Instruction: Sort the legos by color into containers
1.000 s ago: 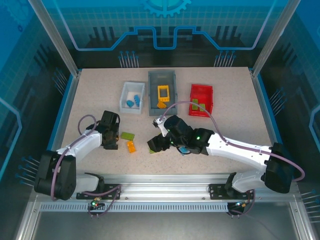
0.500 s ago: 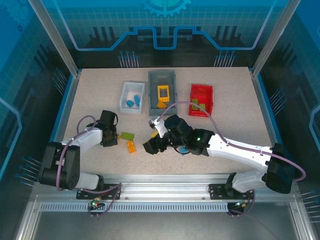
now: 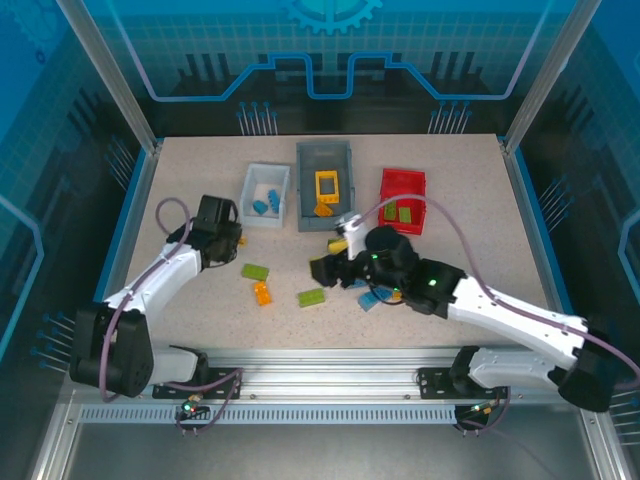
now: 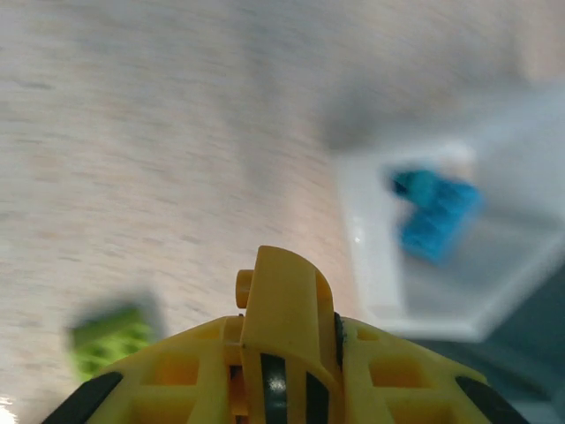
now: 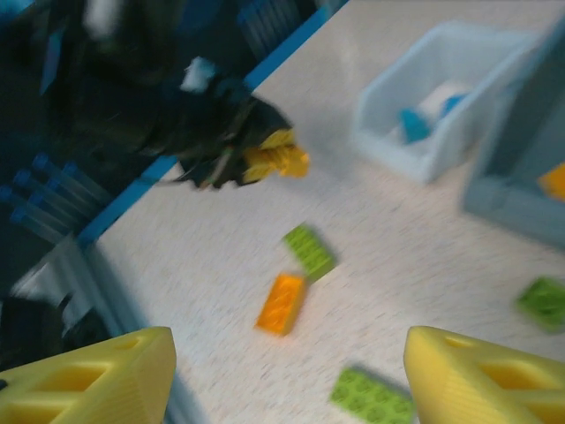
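Blue legos [image 3: 264, 206] sit in the white bin [image 3: 246, 195], far left; a yellow frame [image 3: 326, 186] in the grey bin [image 3: 325, 158]; green legos [image 3: 404, 213] in the red bin [image 3: 402, 178]; loose legos [image 3: 311, 297] lie nearer on the table [image 3: 180, 180]; the left gripper [image 3: 226, 242] looks pinched on a yellow lego [image 4: 278, 291]; the right gripper [image 5: 287, 380] gapes empty.

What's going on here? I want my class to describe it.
Two robot arms are sorting legos by colour. The left tool is shut on a yellow lego near the white bin, which holds blue legos. The right tool hangs open by a loose green lego; an orange lego lies nearby. The grey bin holds yellow pieces, the red bin green pieces.
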Tool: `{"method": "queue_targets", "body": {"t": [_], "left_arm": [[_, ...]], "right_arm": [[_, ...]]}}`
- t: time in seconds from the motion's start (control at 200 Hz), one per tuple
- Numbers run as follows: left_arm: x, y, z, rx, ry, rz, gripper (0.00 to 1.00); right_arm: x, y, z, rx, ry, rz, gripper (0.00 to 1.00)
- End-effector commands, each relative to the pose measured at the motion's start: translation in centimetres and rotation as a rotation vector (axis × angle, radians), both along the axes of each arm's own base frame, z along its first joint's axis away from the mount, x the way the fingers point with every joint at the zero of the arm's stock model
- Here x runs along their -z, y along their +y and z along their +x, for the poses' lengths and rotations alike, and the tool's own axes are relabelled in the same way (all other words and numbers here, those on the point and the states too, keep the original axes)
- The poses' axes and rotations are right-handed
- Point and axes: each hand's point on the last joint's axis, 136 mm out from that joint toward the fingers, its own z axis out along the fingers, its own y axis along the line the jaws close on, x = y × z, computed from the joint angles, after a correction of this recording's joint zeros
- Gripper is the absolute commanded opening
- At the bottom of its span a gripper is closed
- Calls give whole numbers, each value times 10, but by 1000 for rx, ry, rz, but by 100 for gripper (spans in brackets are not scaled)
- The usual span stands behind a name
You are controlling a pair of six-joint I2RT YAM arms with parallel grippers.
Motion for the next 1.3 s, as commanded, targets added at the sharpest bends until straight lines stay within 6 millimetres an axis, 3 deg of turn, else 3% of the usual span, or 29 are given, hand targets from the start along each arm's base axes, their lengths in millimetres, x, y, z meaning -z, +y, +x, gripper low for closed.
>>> {"method": "queue_targets", "body": {"t": [0.0, 0.13, 0.21, 0.355, 0.47, 0.49, 0.6, 0.975, 1.08, 1.14, 1.185, 1.295], "left_arm": [[-44, -44, 17, 323, -107, 166, 16], [-77, -112, 46, 584, -221, 267, 15], [-87, -145, 66, 704, -226, 336, 15], [-83, -177, 102, 819, -197, 482, 15], [-69, -188, 128, 864, -145, 589, 16], [-65, -190, 132, 870, -134, 604, 16], [-47, -195, 148, 890, -82, 680, 16], [5, -229, 157, 970, -71, 573, 19], [10, -230, 158, 966, -61, 535, 27], [9, -226, 158, 958, -49, 529, 41], [7, -223, 156, 954, -42, 534, 45], [-15, -217, 150, 934, -73, 543, 49]], "right_arm": [[-2, -38, 36, 220, 11, 74, 70], [-2, -60, 57, 307, 19, 91, 70], [-5, -67, 64, 332, 9, 85, 70], [-8, -75, 74, 361, 8, 69, 71], [-3, -80, 78, 374, 19, 53, 71], [-15, -80, 81, 376, 2, 70, 71], [-14, -81, 82, 375, 7, 60, 71], [-4, -85, 78, 377, 45, 58, 71], [-2, -85, 76, 374, 52, 55, 71], [-1, -85, 76, 373, 56, 51, 71], [0, -85, 75, 368, 62, 48, 71], [2, -84, 73, 360, 69, 37, 71]]}}
